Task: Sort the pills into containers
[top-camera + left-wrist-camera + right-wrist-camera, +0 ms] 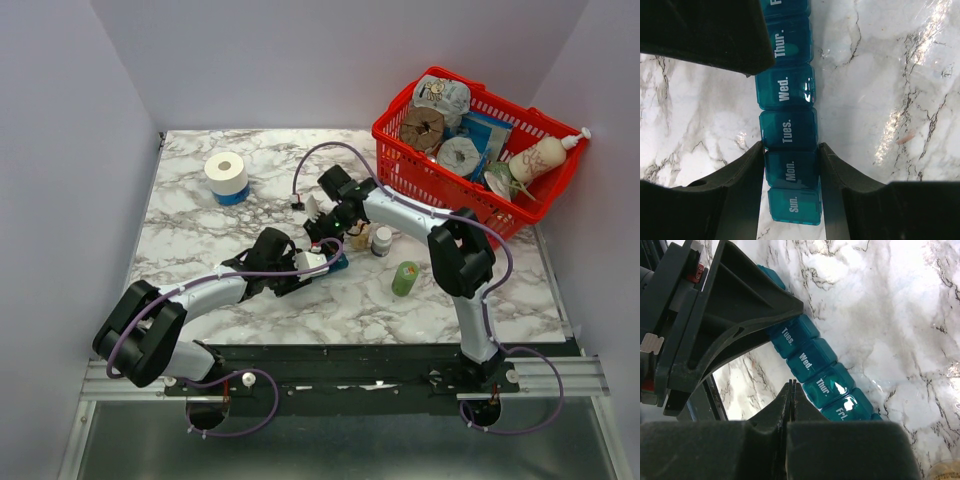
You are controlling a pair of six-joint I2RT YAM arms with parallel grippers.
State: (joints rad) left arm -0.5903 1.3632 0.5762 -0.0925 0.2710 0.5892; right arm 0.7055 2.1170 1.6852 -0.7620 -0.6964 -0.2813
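The teal-blue pill organiser (788, 130) lies on the marble table, with its Sun to Fri lids closed. It also shows in the top view (338, 263) and in the right wrist view (816, 366). My left gripper (791, 167) is shut on it, and the fingers (747, 172) press both sides of the Mon compartment. My right gripper (791, 386) is shut and empty, its tips just beside the Wed and Thur lids. In the top view the two grippers, left (312, 266) and right (322, 230), are close together. A small pink speck, perhaps a pill (905, 139), lies on the table to the organiser's right.
A small white bottle (381, 240) and a green bottle (405, 278) stand to the organiser's right. A red basket (470, 150) full of goods stands at the back right. A white tape roll (226, 176) sits at the back left.
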